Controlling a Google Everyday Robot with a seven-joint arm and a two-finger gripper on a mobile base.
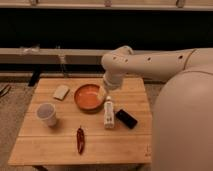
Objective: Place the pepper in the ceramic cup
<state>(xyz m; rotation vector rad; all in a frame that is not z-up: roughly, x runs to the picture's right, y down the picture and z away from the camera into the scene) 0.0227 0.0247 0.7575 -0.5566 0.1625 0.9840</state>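
The slender, tapered dark red pepper [80, 139] was seen lying on the slatted wooden surface [55, 147] near its front edge, apart from the small, pale round cup [46, 113] at the left. The hand [104, 91] was held by the orange bowl's [89, 96] right rim, just above a white bottle [108, 112]. Whether it was parted or closed could not be told. A flat black slab [126, 118] was laid beside the bottle.

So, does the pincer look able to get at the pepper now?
Probably yes. The pepper lies alone near the table's front edge, nothing over it. The pincer hangs at the orange bowl's rim; the white bottle stands beside the path.
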